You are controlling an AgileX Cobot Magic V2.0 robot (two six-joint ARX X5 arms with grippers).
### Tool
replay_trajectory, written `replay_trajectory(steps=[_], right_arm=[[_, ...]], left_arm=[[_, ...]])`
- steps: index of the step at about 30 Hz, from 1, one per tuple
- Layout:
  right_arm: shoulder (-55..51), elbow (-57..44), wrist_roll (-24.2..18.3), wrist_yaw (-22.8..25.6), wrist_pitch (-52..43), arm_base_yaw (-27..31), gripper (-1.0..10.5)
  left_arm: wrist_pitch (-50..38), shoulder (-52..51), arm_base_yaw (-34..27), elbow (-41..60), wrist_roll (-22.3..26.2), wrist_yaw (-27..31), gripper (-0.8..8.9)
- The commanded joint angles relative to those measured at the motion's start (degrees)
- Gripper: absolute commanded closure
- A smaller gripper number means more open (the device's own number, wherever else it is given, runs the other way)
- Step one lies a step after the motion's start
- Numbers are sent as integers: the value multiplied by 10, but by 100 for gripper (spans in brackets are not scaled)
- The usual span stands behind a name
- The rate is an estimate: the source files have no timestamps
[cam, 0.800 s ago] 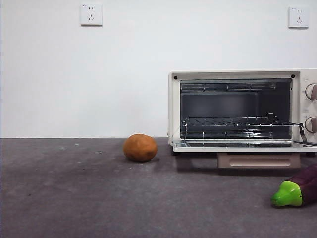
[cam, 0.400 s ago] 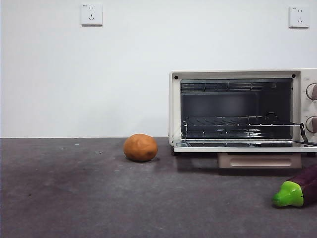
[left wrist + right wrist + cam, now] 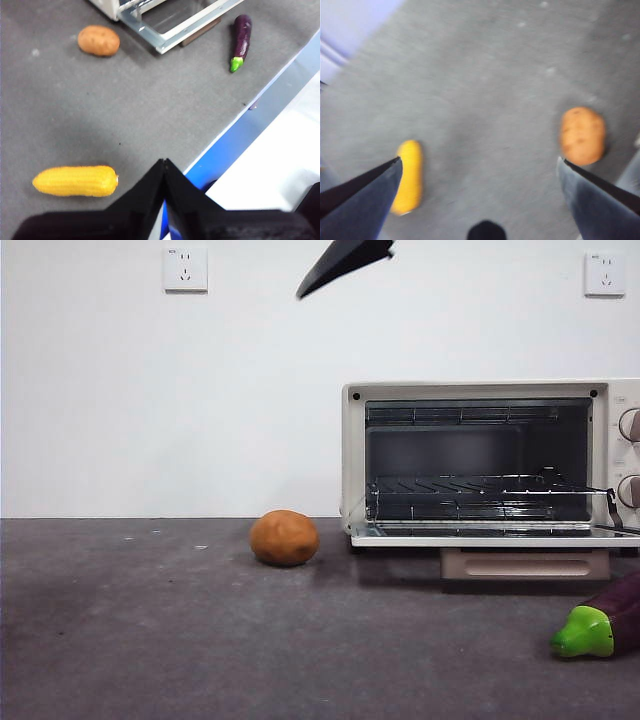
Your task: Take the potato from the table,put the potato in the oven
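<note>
From my remote station I see the potato (image 3: 284, 538) lying on the table (image 3: 150, 640), just left of the oven (image 3: 490, 465) and apart from its lowered door (image 3: 490, 537). Using the potato as my mark: well above it and slightly to its right, a black jaw tip (image 3: 345, 262) juts down from the top edge of the front view, high over the table and far from touching anything.

The right wrist view tells me that tip belongs to the right gripper (image 3: 480, 167). Its jaws are spread wide, and the potato (image 3: 582, 135) sits beyond them, close to one jaw's tip and outside the gap, well below the gripper. A corn cob (image 3: 409, 176) lies by the other jaw's tip, well apart from the potato. That picture is blurred.

The left gripper (image 3: 164, 162) waits with its jaws pressed together, poised over the table's edge (image 3: 235, 122). From there the potato (image 3: 99, 40) is far off across the table (image 3: 125, 95), just beside the corner of the oven's door (image 3: 175, 25). The corn cob (image 3: 76, 180) lies near this gripper, far from the potato.

To the right of the potato, past the oven's open mouth with its wire rack (image 3: 480, 488), an eggplant (image 3: 600, 620) lies on the table in front of the oven, green cap pointing left. The oven's two knobs (image 3: 629, 425) show at the right edge.
</note>
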State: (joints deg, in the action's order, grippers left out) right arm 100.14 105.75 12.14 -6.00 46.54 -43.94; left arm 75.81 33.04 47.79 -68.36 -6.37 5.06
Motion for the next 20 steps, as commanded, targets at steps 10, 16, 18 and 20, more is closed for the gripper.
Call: replay_trajectory(steps=[10,16,18,20], right_arm=[[168,150,-78,132,39,-11,97],[202,150,-88,137,25,-11,97],[213,150,-92,139,24,-11,97],[223,150,-94,142,23,-11,97]], left_arm=[[-3,-10,0,29,-16,10,818],[-3,-10,0,29,-13,52,818],[-3,-10,0,29,-13,55,818],[-3,-10,0,29,-13,55,818]])
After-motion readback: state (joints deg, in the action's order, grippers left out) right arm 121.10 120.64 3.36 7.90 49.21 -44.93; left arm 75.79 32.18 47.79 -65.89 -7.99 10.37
